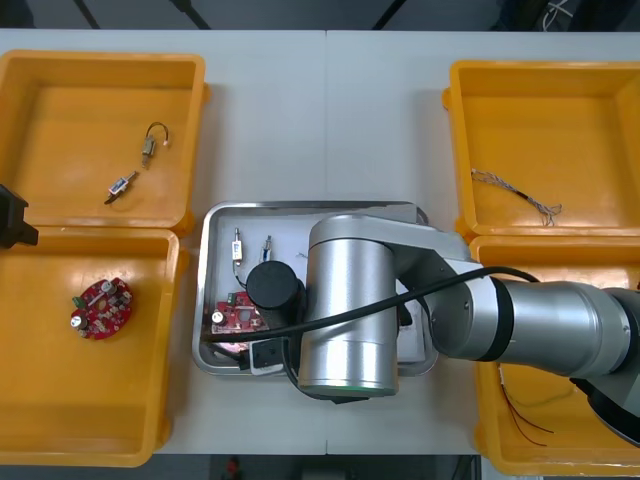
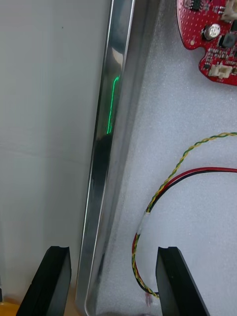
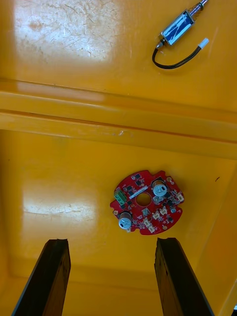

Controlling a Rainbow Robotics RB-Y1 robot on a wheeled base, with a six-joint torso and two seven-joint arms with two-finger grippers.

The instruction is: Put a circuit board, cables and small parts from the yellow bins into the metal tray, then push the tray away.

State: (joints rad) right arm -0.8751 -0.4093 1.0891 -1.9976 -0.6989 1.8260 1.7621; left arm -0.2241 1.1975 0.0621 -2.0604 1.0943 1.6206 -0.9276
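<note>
The metal tray (image 1: 300,207) is straddled at its rim by the right gripper (image 2: 112,252), which is spread wide. One finger is held over the table (image 2: 44,123), the other inside beside a red and yellow cable (image 2: 212,170). A circuit board (image 2: 210,29) is seen farther ahead. The left gripper (image 3: 111,242), likewise wide, is held over a yellow bin (image 3: 59,163), a second board (image 3: 148,202) lying ahead of it.

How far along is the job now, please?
Done: the tray already holds a circuit board, a cable and small parts. In hand: the right gripper, open, straddles the tray's rim. To do: shifting the cable in the tray, then pushing the tray away. The left gripper hangs open over a yellow bin.
</note>
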